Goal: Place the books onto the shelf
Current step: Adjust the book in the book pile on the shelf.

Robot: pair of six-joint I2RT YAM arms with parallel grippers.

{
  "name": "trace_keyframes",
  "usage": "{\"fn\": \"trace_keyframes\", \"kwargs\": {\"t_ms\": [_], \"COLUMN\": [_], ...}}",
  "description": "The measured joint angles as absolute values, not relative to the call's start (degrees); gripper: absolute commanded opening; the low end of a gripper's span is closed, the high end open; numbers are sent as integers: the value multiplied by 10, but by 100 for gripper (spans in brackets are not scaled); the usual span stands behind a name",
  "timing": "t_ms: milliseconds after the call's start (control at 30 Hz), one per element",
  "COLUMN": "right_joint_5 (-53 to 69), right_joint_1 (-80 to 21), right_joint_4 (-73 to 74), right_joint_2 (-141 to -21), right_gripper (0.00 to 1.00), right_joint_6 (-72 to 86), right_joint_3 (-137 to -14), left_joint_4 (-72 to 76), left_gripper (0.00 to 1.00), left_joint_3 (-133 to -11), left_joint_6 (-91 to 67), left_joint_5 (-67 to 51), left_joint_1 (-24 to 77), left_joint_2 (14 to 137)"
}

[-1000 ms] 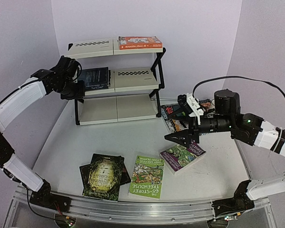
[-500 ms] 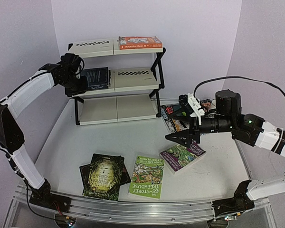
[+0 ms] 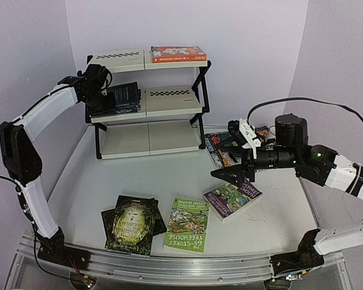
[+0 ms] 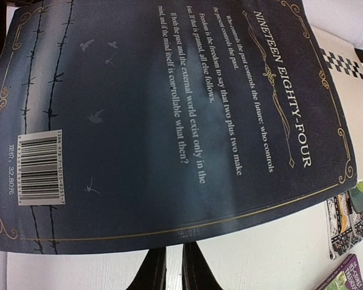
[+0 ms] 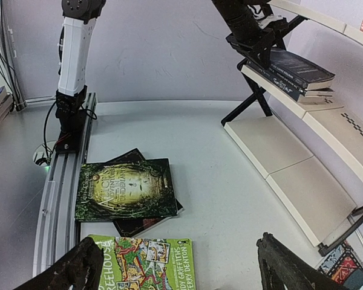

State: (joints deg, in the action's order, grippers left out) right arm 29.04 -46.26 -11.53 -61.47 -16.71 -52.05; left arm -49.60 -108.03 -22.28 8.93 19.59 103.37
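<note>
On the middle shelf [image 3: 169,101], the dark blue book [image 4: 169,121] lies flat just past the left claw [image 4: 174,255], whose fingers are nearly together. The right claw [image 3: 229,177] hangs wide open above the purple book [image 3: 233,198].

I see a dark blue book [image 4: 169,121] with a smooth paper cover catching a soft sheen, cream matt plastic shelf panels [image 3: 172,101] in a black frame [image 3: 97,144], glossy paper cover on the green book [image 3: 187,225], smooth white table [image 3: 109,181], brushed metal rail [image 3: 169,264]
</note>
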Motion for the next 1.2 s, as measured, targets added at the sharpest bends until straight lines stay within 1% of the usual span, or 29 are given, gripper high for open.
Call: {"fn": "trace_keyframes", "kwargs": {"t_ms": [333,567,967,1067,1200], "right_joint_5": [290,290,291,290,286], "right_joint_1": [-463,-463,-463,-463,-463], "right_joint_4": [-115,-115,-113,-106,-84], "right_joint_2": [-615,-615,-615,-615,-616], "right_gripper": [89,89,89,91,93], "right_joint_6": [-168,-169,-165,-162,-140], "right_joint_3": [-521,-521,-521,-521,-522], "left_joint_4": [-497,-502,-510,-509,-503], "left_gripper": [10,11,17,24,41], "left_joint_3": [-1088,-1087,-1071,-1068,-1033], "left_joint_6": [-198,-168,-146,-144,-147], "left_joint_5": [95,128,166,167,159], "left_joint_1": [194,194,183,182,178], "left_joint_2": [1044,1043,1032,1030,1001]}}
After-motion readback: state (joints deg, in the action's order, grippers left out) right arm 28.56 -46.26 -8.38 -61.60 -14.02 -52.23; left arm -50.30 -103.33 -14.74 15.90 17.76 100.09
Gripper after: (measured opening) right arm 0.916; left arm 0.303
